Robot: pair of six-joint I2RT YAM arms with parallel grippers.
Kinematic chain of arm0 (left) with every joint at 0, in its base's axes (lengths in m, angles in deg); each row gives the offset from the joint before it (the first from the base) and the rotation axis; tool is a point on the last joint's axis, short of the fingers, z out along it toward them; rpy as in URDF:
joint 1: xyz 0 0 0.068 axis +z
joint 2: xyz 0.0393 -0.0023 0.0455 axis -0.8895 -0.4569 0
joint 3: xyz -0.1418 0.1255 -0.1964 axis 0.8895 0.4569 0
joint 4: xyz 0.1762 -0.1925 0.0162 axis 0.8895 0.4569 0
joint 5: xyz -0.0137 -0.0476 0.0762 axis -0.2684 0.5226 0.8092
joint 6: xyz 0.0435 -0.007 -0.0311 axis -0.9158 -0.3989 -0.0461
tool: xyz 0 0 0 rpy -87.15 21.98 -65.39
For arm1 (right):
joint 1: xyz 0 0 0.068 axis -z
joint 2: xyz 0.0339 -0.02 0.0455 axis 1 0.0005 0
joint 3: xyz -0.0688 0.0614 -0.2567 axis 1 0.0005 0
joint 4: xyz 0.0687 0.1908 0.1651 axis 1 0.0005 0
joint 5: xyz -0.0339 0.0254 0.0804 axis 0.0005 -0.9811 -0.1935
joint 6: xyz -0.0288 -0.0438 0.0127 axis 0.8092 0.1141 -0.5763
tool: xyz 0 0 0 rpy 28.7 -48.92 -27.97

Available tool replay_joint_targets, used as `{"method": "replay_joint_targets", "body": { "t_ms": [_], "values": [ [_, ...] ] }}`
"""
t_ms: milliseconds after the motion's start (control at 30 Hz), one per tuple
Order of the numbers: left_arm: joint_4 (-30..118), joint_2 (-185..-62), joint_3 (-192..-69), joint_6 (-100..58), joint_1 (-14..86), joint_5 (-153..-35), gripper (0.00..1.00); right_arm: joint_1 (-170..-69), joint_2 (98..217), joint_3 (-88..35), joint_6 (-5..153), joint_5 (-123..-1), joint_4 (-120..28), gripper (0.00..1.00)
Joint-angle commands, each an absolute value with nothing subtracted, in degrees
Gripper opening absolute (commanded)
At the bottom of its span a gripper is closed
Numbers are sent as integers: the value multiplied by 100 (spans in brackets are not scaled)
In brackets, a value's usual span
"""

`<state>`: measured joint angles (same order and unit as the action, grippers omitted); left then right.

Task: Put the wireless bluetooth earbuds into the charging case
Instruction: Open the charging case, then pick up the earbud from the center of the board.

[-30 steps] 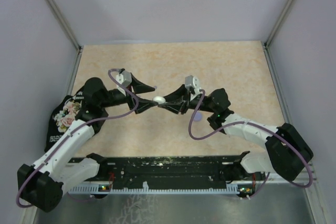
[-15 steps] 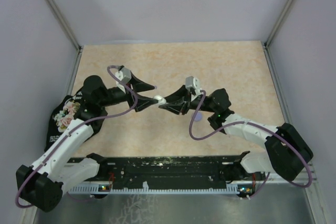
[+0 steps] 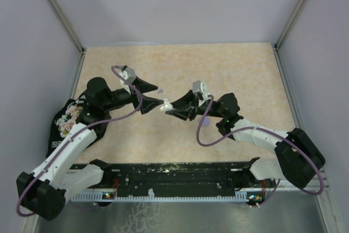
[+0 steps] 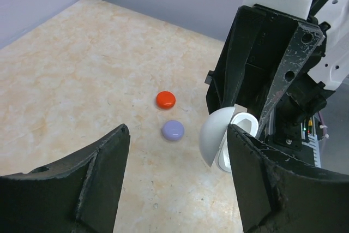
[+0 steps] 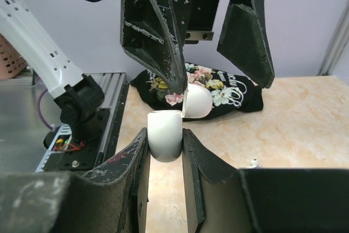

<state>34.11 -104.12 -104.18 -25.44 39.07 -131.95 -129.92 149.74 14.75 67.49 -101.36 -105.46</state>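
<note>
My right gripper (image 3: pixel 170 108) is shut on the body of a white charging case (image 3: pixel 163 105) and holds it above the table. In the right wrist view (image 5: pixel 164 135) the case (image 5: pixel 165 137) stands between the pads with its lid (image 5: pixel 197 101) swung open. My left gripper (image 3: pixel 155 100) is open and empty just left of the case; in the left wrist view (image 4: pixel 177 148) its right finger is against the case's open lid. A tiny white earbud (image 5: pixel 253 163) lies on the table; it also shows in the top view (image 3: pixel 160 90).
A red disc case (image 4: pixel 166 100) and a lilac disc case (image 4: pixel 173 130) lie on the table under the right arm; the lilac one shows in the top view (image 3: pixel 205 122). A black floral cloth (image 3: pixel 65 121) lies at the left edge.
My left gripper has barely moved and now stands a little wider open. The case lid is now swung open. My right gripper stays put, still holding the case.
</note>
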Motion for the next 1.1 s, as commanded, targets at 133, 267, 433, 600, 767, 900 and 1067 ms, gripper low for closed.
{"method": "replay_joint_targets", "body": {
  "t_ms": [133, 267, 433, 600, 767, 900, 1067],
  "values": [
    [4417, -10110, -10616, -2540, 3945, -11909, 79, -12924, 14829, 1781, 7483, -9254, -10396, 0],
    [5277, -10087, -10639, -2441, 3944, -10741, 78, -12918, 14737, 2020, 7771, -8824, -10297, 0],
    [5988, -10201, -10561, -2179, 3951, -9664, 77, -12921, 14588, 2303, 8030, -8468, -10199, 0],
    [6331, -10585, -10540, -1956, 3953, -8930, 74, -12917, 14517, 2484, 8155, -8239, -10180, 0],
    [6552, -11263, -10645, -1915, 3994, -8520, 73, -12917, 14502, 2559, 8237, -8137, -10167, 0],
    [6714, -11872, -10832, -1884, 4077, -8339, 69, -12917, 14503, 2595, 8257, -8136, -10170, 0],
    [6690, -12554, -10970, -1977, 4156, -8312, 63, -12917, 14518, 2643, 8278, -8121, -10181, 0]
  ]
}}
